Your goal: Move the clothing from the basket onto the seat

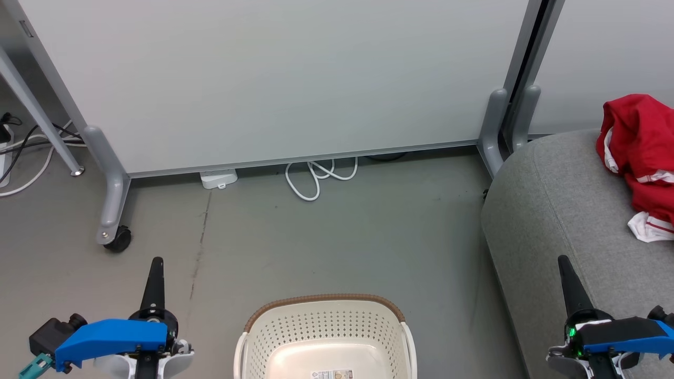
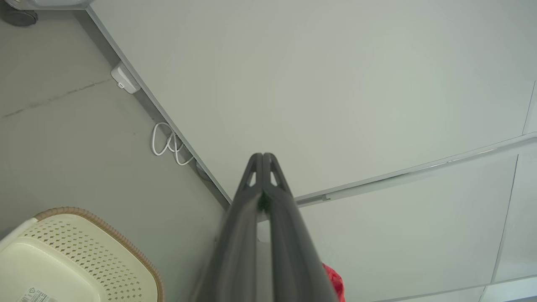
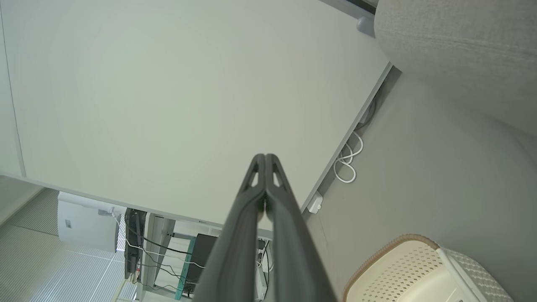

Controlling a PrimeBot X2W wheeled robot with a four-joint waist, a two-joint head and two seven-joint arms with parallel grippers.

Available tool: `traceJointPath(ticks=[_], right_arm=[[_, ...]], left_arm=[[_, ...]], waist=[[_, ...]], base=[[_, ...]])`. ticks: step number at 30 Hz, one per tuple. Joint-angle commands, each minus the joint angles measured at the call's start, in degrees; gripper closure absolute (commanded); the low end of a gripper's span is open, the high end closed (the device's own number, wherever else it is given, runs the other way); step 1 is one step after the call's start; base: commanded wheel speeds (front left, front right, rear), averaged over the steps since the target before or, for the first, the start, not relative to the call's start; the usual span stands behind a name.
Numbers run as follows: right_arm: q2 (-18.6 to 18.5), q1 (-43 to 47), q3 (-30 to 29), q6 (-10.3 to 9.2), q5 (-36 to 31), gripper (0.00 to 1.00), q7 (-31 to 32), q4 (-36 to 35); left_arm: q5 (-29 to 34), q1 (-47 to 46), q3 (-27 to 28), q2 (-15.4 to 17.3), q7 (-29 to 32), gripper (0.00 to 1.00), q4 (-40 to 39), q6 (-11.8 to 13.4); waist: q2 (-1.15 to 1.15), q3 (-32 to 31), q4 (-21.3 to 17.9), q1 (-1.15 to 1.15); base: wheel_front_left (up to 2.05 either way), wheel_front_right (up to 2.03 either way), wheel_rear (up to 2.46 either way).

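both grippers sat at the near edge of the head view with blue housings behind them, and each was pressed fully closed with nothing between its dark fingers: left gripper (image 1: 157, 261) low on the left over the grey floor (image 1: 342, 237), right gripper (image 1: 564, 259) low on the right over the front edge of the seat (image 1: 553, 210). the wrist views showed the same, with the left gripper (image 2: 263, 156) and the right gripper (image 3: 265, 156) each tapering to a single closed tip. between the two grippers, and slightly nearer the robot than their tips, stood the basket (image 1: 326, 301) on the floor, its brown woven rim facing forward and a printed label (image 1: 331, 375) lying on its pale bottom. the basket (image 2: 105, 228) lay to the right of the left gripper, and the basket (image 3: 390, 251) lay to the left of the right gripper. the clothing (image 1: 640, 142), red with white trim, lay crumpled on top of the seat, ahead of the right gripper and to its right, well apart from its fingers. ahead of both grippers stood a pale partition panel (image 1: 289, 79) on grey feet, with a looped white cable (image 1: 316, 179) at its base.
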Motion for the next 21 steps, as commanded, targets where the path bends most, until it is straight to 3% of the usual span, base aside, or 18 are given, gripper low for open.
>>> traceJointPath(ticks=[1,21], right_arm=[[-0.3,-1.1,0.0,0.02,1.7,1.0,0.4,-0.7],[-0.3,-1.7,0.0,0.02,11.5,1.0,2.9,-1.0]], left_arm=[[-1.5,-1.2,0.6,0.0,0.4,1.0,-0.7,-0.4],[-11.4,-1.7,2.0,0.0,2.9,1.0,-1.2,-0.6]], waist=[[0.0,0.0,-0.1,0.0],[0.0,0.1,-1.1,0.0]], base=[[0.0,0.0,0.0],[0.0,0.0,0.0]])
